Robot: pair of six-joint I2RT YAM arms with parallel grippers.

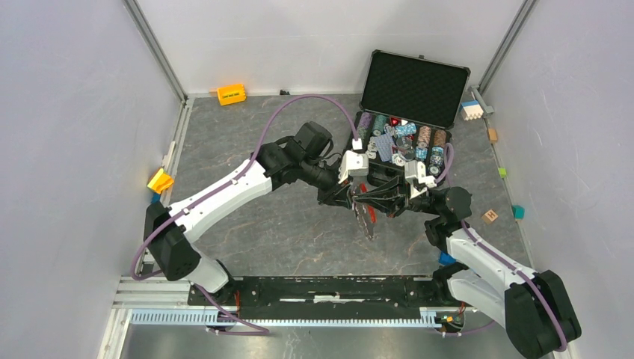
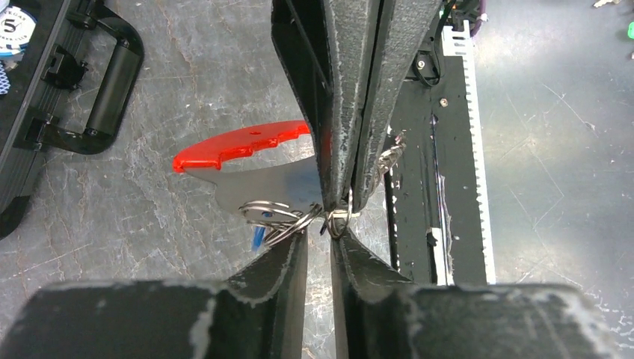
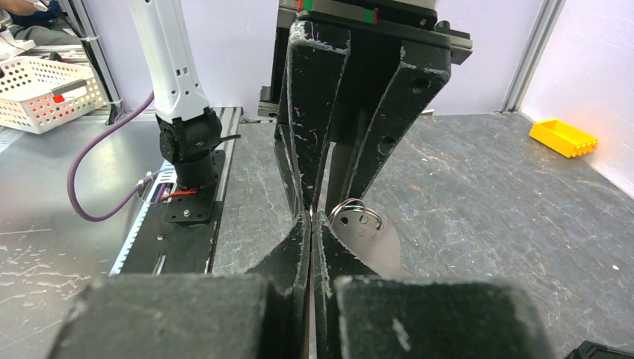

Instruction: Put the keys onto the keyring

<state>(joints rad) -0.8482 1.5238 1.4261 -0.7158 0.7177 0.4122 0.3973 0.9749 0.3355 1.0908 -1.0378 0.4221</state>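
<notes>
Tip to tip above the table [image 2: 112,224], left gripper [image 2: 319,228] facing right gripper [image 3: 312,217] head-on, almost touching. Right jaws pressed flat together, pinching at their very ends a small wire loop [image 2: 340,220], part of the keyring [image 1: 368,219]. Left jaws parted by a crack only, nothing clearly caught between. Bunched rings [image 2: 278,214] just outside one left fingertip, beside the gap rather than in it. Red fob [image 2: 239,143] beyond those rings, further off to the same side, long axis crosswise to the line of the fingers, with a flat silver piece [image 2: 254,183] beneath it. From above, all of it dangling just below the meeting tips. No key told apart with certainty; a blue scrap [image 2: 258,236] under the rings, too small to name. Both sets of tips equally near the rings, though held, by the look of it, from the right alone. Likely crux of the coming move: the left gap a shade to one side of the rings, so a small sideways shift before any closing.
</notes>
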